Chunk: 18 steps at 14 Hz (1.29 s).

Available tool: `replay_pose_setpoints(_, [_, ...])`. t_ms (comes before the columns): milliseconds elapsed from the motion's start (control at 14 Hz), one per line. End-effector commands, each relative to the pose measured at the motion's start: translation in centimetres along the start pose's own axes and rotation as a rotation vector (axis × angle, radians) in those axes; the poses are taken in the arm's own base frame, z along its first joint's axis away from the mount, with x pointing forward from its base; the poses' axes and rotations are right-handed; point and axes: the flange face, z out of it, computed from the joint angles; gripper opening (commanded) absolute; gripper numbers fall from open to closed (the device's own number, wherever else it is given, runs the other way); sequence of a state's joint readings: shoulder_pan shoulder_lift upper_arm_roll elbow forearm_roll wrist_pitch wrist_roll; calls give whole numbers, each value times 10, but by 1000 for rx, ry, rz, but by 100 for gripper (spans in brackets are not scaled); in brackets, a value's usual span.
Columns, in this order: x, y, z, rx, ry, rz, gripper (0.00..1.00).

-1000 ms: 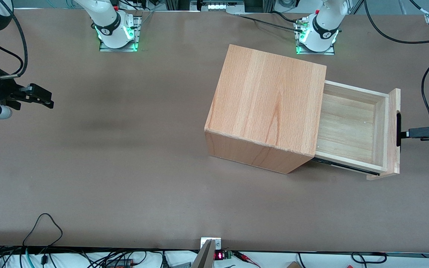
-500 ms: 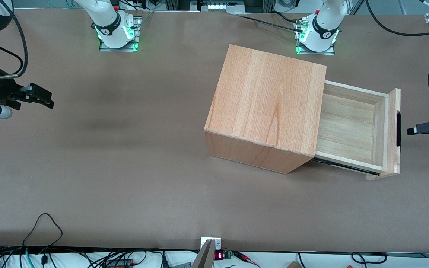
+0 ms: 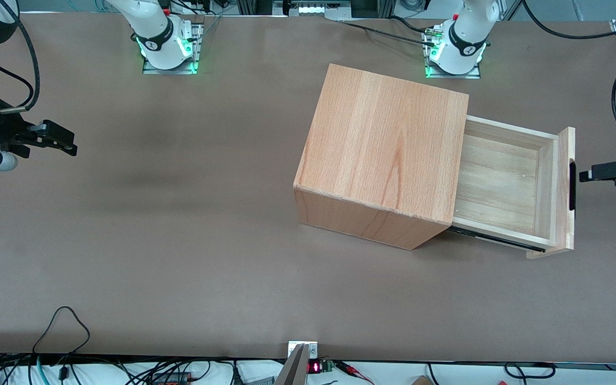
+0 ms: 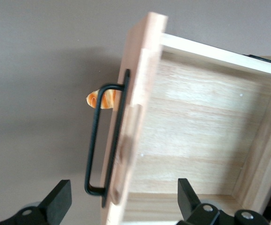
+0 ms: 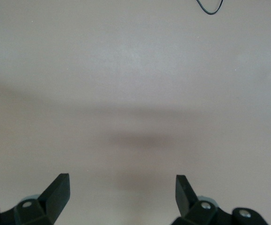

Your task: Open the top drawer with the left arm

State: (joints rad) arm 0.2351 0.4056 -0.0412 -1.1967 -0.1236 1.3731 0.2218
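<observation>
Black and spread wide, the gripper (image 4: 121, 199) of the left arm (image 3: 615, 172) holds nothing and touches nothing; in the wrist view its two fingers (image 4: 58, 200) stand well apart, with the handle (image 4: 100, 140) of the top drawer (image 3: 506, 184) showing between them. In the front view the gripper (image 3: 586, 175) hangs at the working arm's end of the table (image 3: 179, 224), just beside the handle (image 3: 572, 186) but apart from it, in front of the drawer's thick front panel (image 3: 564, 187).

The drawer is pulled well out of the cabinet (image 3: 383, 155), its pale plank floor open to view and its front panel pointing toward the working arm's end of the table. A dark slide rail (image 3: 495, 239) shows under the edge nearer the front camera. In the wrist view a small orange-and-white striped object (image 4: 102, 99) shows by the handle's upper end; what it is cannot be told.

One second ago the gripper was right against the handle. Half a second ago it had backed off, leaving a clear gap. Now it sits slightly closer to the handle again and a little farther from the front camera. The drawer and cabinet have not moved.
</observation>
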Motion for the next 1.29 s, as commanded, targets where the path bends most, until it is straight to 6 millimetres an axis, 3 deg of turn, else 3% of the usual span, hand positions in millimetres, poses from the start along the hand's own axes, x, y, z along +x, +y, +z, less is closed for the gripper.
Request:
replay_pose_setpoints(0, [-18,39,-28,67,5,-10,100])
replay_pose_setpoints(286, [-25,98,-27,126,-43,-46,100])
replay_pose_setpoints(643, [-48,127,-30,140,-20,-54,100])
replay_pose_setpoints(857, [-69,129,-23,147,17,-55,100])
replay_pose_setpoints(1214, [-82,117,-19,145,38,-81,100])
